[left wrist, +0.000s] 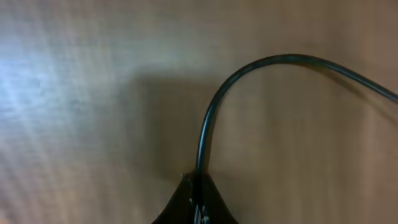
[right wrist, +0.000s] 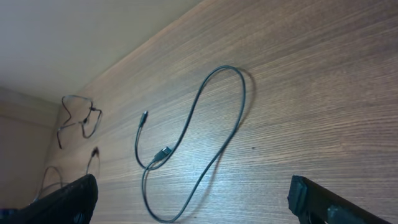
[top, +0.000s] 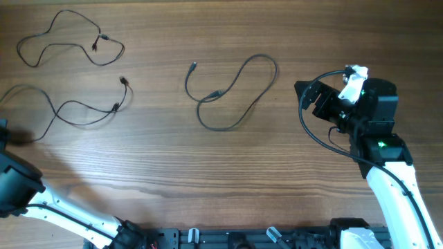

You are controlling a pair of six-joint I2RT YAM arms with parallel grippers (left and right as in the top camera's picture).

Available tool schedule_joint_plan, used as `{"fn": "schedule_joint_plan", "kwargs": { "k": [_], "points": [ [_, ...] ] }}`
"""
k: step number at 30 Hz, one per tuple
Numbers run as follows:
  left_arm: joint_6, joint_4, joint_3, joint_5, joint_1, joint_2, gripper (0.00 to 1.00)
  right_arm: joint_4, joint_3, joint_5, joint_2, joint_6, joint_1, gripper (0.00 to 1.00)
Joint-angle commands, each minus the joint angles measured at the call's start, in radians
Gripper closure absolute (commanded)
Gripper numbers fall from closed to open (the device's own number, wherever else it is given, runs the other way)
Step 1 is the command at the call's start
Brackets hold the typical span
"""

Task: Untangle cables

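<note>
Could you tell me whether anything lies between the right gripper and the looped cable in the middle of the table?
Nothing visible does. Only bare table separates the right gripper from the middle cable, in the overhead and right wrist views; the other cables lie farther left.

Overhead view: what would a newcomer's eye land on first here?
Three thin black cables lie apart on the wooden table: the top-left cable, the left cable and the looped middle cable. The left gripper, far left, pinches the left cable; the right gripper is open, facing the middle cable.
</note>
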Motion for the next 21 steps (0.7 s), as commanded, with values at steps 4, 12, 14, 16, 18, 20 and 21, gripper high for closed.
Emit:
{"fn": "schedule_joint_plan", "kwargs": {
  "k": [4, 12, 14, 16, 18, 20, 21],
  "points": [
    [0.089, 0.005, 0.176, 0.084, -0.051, 0.014, 0.96, 0.004, 0.021, -0.055, 0.004, 0.042, 0.005, 0.00],
    [0.089, 0.003, 0.187, 0.028, -0.062, -0.002, 0.39, 0.003, 0.021, -0.059, 0.004, 0.048, 0.005, 0.00],
    [0.088, 0.011, 0.187, 0.004, -0.062, -0.041, 0.29, 0.003, 0.021, -0.059, 0.004, 0.048, 0.005, 0.00],
    [0.084, 0.020, 0.187, 0.005, -0.062, -0.087, 0.29, 0.003, 0.021, -0.059, 0.004, 0.046, 0.005, 0.00],
    [0.078, 0.026, 0.187, 0.022, -0.062, -0.134, 0.30, 0.003, 0.021, -0.066, 0.004, 0.036, 0.005, 0.00],
    [0.076, 0.029, 0.187, 0.128, -0.062, -0.180, 0.30, 0.003, 0.021, -0.066, 0.004, 0.036, 0.005, 0.00],
    [0.076, 0.034, 0.187, 0.198, -0.063, -0.196, 0.30, 0.004, 0.021, -0.066, 0.004, 0.036, 0.005, 0.01]
  ]
}}
